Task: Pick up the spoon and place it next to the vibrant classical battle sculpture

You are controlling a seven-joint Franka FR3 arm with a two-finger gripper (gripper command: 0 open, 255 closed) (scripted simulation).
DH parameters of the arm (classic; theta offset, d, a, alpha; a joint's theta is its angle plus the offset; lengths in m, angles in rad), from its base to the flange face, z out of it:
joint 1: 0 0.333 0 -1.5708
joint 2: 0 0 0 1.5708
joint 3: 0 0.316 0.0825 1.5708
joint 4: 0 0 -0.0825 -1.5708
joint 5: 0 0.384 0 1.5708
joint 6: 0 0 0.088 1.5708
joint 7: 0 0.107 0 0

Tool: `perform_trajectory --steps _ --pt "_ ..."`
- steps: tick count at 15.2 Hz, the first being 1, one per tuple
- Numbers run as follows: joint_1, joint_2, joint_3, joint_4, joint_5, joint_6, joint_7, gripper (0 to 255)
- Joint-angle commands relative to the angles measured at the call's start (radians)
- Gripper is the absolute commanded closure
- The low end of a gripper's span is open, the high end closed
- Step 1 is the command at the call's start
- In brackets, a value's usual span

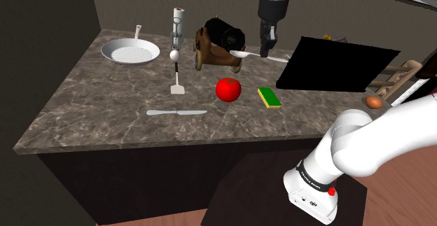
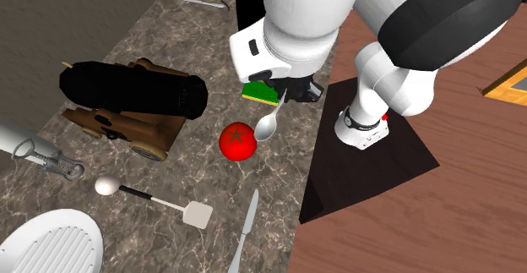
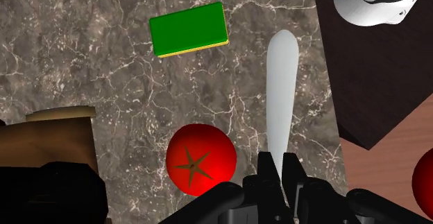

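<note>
Hand [image 1: 267, 47] clamped on spoon [image 1: 242, 52] handle, aloft at 3 o'clock of cannon sculpture [image 1: 217, 43] in shoulder view; best lowered level onto bare surface [image 1: 105, 99], clear of tomato [image 1: 228, 89], then released.

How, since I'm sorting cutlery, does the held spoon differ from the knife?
The pale grey spoon is clasped in the black hand above the marbled counter; the pale grey knife lies flat on it. The spoon ends in a rounded bowl, the knife in a slim blade. Both look plain.
</note>
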Motion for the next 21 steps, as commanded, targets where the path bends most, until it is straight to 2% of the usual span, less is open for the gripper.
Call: perform_trajectory --steps 1,16,21 --pt "-0.001 0.008 0.0 0.033 -0.001 -0.025 -0.005 255" --pt "-0.009 0.086 0.009 0.305 -0.014 -0.217 -0.037 255" --pt "-0.023 -0.07 -0.057 0.173 -0.045 -0.224 -0.125 255"
